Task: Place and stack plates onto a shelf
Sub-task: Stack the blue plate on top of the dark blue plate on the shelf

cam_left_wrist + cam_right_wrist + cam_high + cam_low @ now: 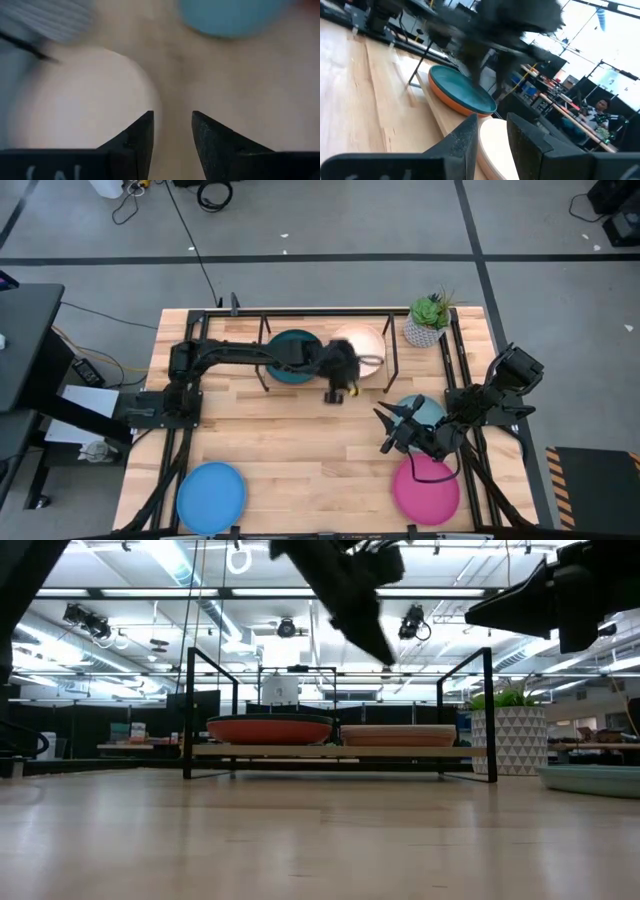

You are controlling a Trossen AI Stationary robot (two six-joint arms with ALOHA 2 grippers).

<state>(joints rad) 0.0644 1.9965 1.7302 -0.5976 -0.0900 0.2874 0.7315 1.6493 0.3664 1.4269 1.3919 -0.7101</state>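
Blue plate point(211, 497); no legible labels

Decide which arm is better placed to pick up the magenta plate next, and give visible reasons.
Right. The right claw hangs open just beside the magenta plate; the left claw is at the shelf, farther away.
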